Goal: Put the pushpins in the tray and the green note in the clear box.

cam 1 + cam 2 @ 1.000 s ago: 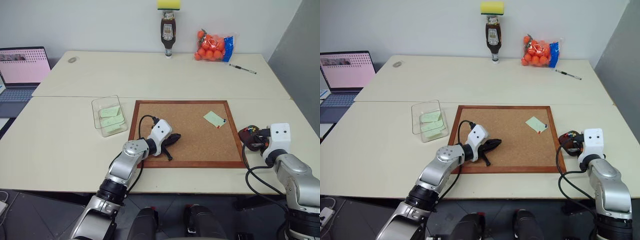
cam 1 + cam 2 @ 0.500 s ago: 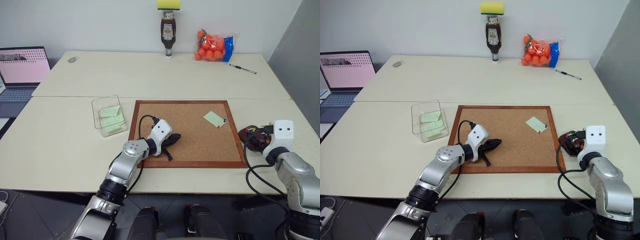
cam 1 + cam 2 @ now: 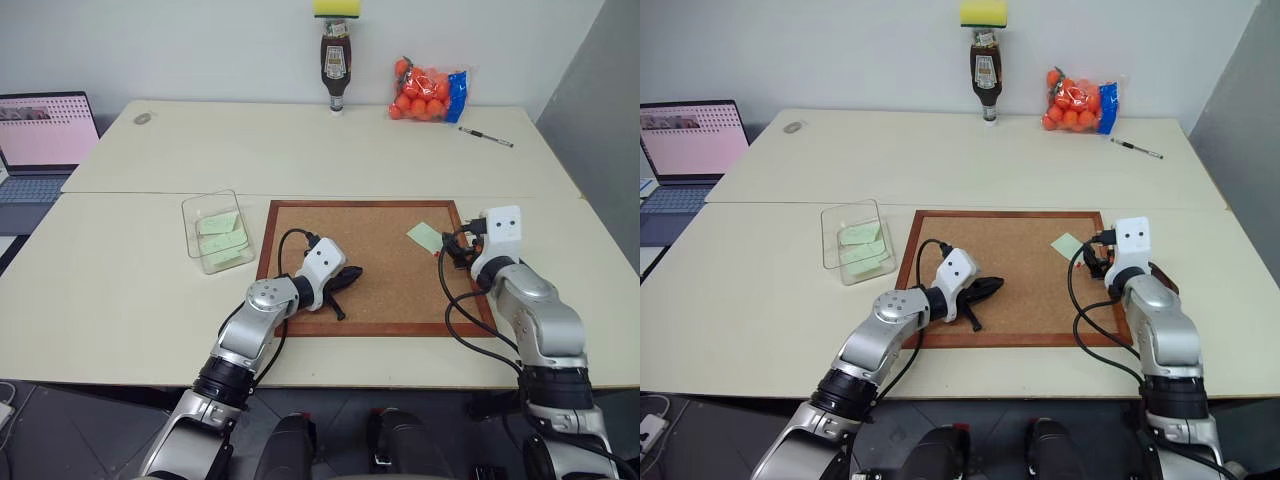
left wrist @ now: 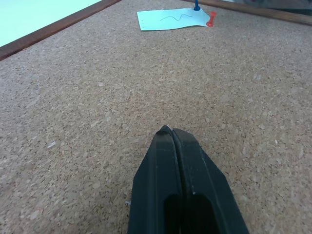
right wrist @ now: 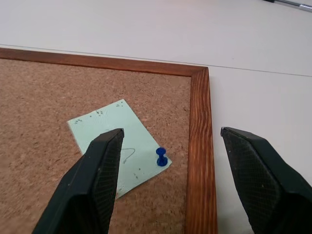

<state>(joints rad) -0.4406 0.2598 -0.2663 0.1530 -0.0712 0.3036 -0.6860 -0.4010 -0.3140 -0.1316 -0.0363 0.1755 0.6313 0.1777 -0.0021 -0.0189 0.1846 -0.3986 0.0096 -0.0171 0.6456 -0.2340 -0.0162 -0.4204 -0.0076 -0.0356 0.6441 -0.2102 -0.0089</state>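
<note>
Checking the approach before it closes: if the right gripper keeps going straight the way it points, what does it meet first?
Most likely the blue pushpin on the green note, which lies between the open right gripper fingers; depth is uncertain.

This looks like an office or lab room set up for robot trials. Two plain cream tables are pushed together against a bare white wall. An open laptop sits far off to the left of the left gripper. Well beyond the right gripper, by the wall, stand an upturned sauce bottle topped with a yellow sponge, a bag of small oranges and a pen, an odd mix of test props.
</note>
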